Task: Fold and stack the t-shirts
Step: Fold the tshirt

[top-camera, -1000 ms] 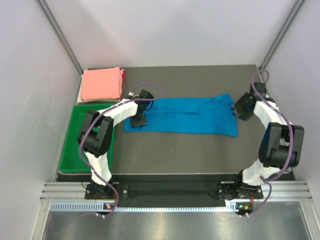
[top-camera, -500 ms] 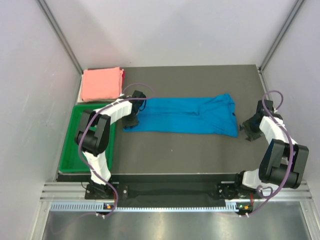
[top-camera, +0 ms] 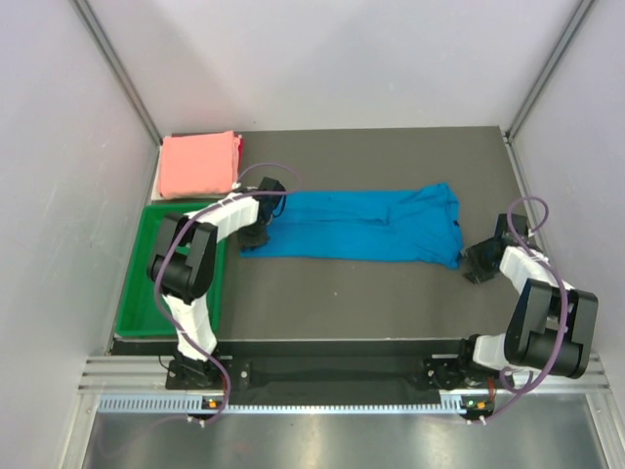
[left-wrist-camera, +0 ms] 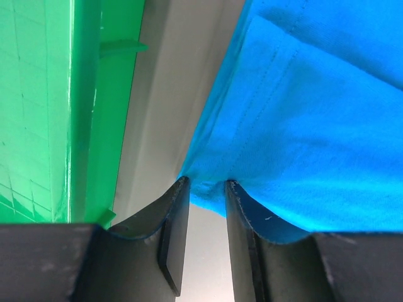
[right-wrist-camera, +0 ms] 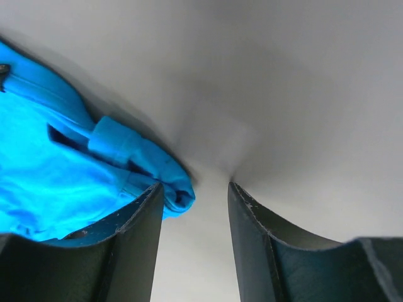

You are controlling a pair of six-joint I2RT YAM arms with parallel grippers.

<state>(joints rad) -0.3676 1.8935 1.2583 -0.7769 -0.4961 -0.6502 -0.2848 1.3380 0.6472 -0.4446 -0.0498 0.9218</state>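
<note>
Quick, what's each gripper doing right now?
Left gripper: part open at the edge of the blue t-shirt.
Right gripper: open, holding nothing, beside the shirt's other end.

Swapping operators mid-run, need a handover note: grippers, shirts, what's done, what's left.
The left gripper is part open at the left-end hem of the blue t-shirt.
The right gripper is open and holds nothing, low over the table just off the shirt's right end.
The pink t-shirt lies folded at the far-left corner, beyond the green tray.
Done: pink folded; blue narrowed to a long strip across the table.
Left: probably fold the blue strip end to end, then stack it with the pink.
</note>
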